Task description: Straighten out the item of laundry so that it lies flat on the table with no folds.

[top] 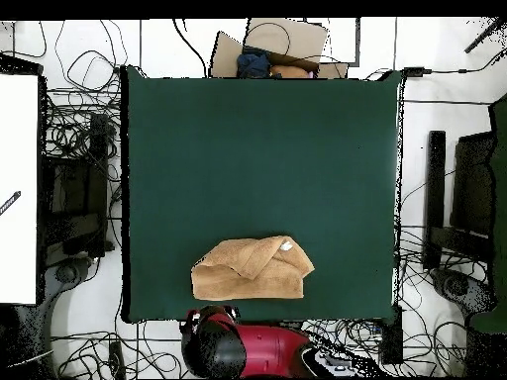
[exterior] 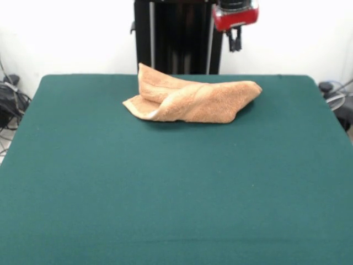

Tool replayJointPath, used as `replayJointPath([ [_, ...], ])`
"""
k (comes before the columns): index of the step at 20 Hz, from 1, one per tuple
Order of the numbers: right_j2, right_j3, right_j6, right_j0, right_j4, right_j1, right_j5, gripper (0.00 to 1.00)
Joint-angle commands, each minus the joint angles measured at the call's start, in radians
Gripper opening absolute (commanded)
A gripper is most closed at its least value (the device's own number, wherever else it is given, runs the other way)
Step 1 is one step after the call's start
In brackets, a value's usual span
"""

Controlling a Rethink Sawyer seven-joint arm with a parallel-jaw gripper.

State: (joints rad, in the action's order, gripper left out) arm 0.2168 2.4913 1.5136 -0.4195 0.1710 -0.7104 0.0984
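The light orange-tan towel (exterior: 190, 99) lies crumpled and folded over itself on the dark green table (exterior: 165, 193), near the edge by the robot. In the overhead view the towel (top: 253, 269) is a bunched, roughly rectangular heap with a white label (top: 286, 245) at its upper right corner, on the table (top: 257, 148). My gripper (exterior: 234, 41) hangs under the red wrist, raised above and behind the towel's right end, not touching it and holding nothing. In the overhead view the red and black arm (top: 213, 341) sits just off the table's edge and hides the gripper.
The black pedestal (exterior: 176, 36) stands behind the towel. Cables lie on the floor all round the table (top: 79, 129). A cardboard box (top: 282, 49) sits past the far edge, a white panel (top: 18, 188) at the left, and black equipment (top: 436, 198) at the right.
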Motion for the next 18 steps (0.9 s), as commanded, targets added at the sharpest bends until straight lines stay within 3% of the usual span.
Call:
replayJointPath([
  [1,-0.093,-0.171,0.177,0.044,-0.018,0.041,0.103,0.0],
  [11,-0.107,-0.218,0.171,0.045,-0.001,0.088,0.147,0.0],
  [18,-0.101,-0.281,0.173,0.034,0.026,0.206,0.231,0.0],
])
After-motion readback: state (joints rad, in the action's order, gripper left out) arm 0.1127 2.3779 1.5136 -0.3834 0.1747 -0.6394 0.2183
